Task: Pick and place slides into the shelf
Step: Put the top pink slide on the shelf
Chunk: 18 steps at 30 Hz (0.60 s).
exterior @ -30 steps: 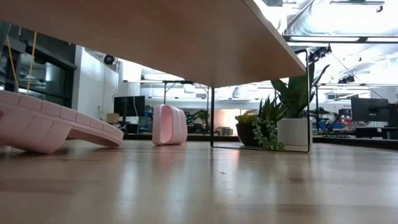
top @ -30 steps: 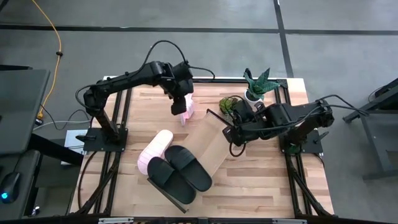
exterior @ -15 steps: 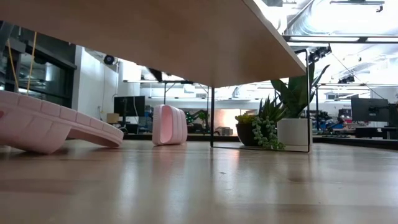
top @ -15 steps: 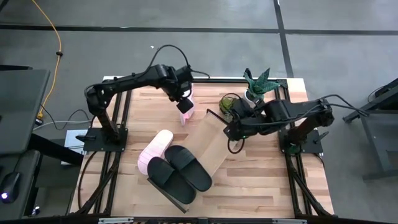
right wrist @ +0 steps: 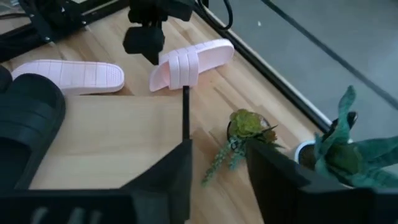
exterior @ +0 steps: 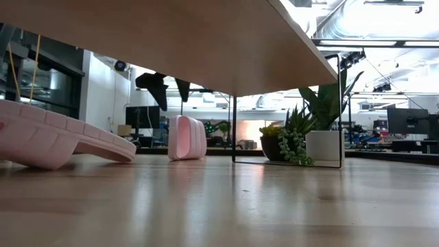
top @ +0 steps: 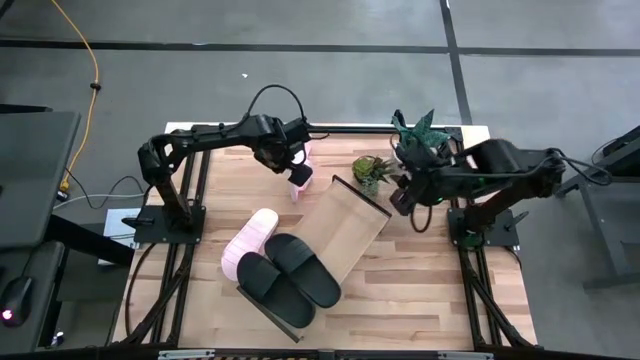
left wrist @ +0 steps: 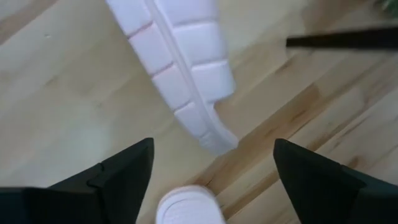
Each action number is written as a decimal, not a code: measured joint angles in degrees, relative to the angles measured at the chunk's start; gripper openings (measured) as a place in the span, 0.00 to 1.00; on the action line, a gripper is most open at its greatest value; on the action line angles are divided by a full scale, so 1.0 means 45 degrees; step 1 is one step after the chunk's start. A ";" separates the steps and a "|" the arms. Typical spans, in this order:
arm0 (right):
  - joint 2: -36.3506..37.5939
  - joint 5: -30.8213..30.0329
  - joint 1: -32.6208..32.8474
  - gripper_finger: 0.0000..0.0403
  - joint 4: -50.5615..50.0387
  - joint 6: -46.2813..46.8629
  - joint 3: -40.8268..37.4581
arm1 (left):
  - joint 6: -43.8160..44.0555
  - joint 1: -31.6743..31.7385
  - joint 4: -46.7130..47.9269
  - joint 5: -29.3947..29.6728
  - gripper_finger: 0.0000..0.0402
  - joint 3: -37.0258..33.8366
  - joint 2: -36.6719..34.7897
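One pink slide (top: 300, 178) stands on its long side edge on the tabletop near the far edge. My left gripper (top: 292, 166) hangs open just above it, pointing down, a finger on either side (left wrist: 214, 180), touching nothing. The shelf (top: 345, 225) runs slantwise across the table. Two black slides (top: 287, 276) lie on its near end. A second pink slide (top: 249, 241) lies beside them at the shelf's left edge. My right gripper (top: 399, 196) is open and hovers right of the shelf's far end (right wrist: 217, 180).
Two potted plants (top: 372, 168) (top: 414, 140) stand at the far right, close to my right gripper. The shelf's black frame leg (exterior: 234, 129) stands near the upright pink slide (exterior: 187, 137). Bare tabletop (top: 430, 290) lies at the near right.
My left gripper has sunk toward the upright pink slide and rolled about its own axis; its fingers now show in the low view. My right gripper has drawn away from the shelf's far end, toward the table's right edge and upward. The shelf and slides have stayed put.
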<state>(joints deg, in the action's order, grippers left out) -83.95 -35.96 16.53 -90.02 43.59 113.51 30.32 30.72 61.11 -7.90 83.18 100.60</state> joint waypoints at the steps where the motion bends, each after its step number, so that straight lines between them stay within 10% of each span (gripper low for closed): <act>1: 0.0085 -0.0050 0.0000 0.39 0.0000 -0.0212 0.0000 | 0.0256 0.0001 -0.0185 0.0000 0.82 0.0000 0.0000; 18: 0.0158 -0.0245 0.0000 0.46 0.0000 -0.1791 0.0000 | 0.1031 -0.0009 -0.0154 0.0576 0.81 -0.0024 0.0330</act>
<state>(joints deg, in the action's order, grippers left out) -83.24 -37.06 16.53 -90.02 35.53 113.51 34.96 30.68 60.42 -5.31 83.07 102.08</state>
